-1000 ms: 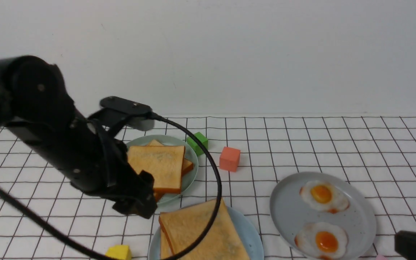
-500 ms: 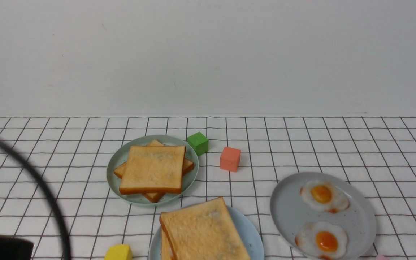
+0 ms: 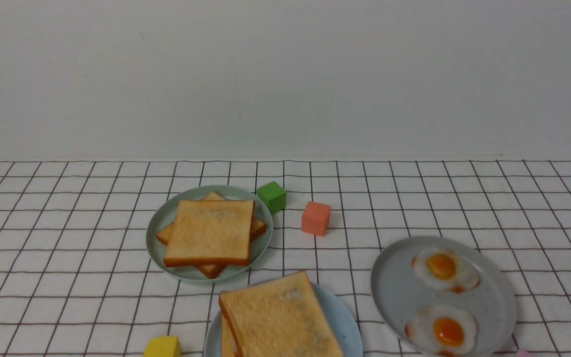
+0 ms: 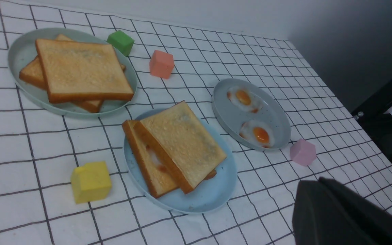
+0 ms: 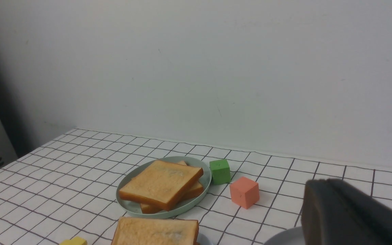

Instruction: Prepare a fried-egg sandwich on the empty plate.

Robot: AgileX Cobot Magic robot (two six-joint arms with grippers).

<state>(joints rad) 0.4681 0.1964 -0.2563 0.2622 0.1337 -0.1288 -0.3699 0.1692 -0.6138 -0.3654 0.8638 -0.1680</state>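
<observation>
The fried-egg sandwich (image 3: 278,317) lies on the pale blue plate (image 3: 347,322) at the front middle of the table. Its two toast slices are slightly offset. In the left wrist view the sandwich (image 4: 182,143) shows egg white (image 4: 155,159) between the slices, on the blue plate (image 4: 209,197). Its top also shows in the right wrist view (image 5: 155,233). Neither arm shows in the front view. My left gripper (image 4: 313,183) is shut and empty, above the cloth and apart from the blue plate. My right gripper (image 5: 322,183) is shut and empty, raised in front of the grey plate.
A pale green plate (image 3: 159,223) holds a stack of toast (image 3: 211,230) behind the sandwich. A grey speckled plate (image 3: 394,287) at the right holds two fried eggs (image 3: 441,267). A green cube (image 3: 271,196), an orange cube (image 3: 315,217), a yellow cube (image 3: 162,346) and a pink cube (image 4: 303,152) lie on the checked cloth.
My left arm has pulled back from over the toast plate and left the front view at the lower left. The right gripper tip has also left the lower right corner.
</observation>
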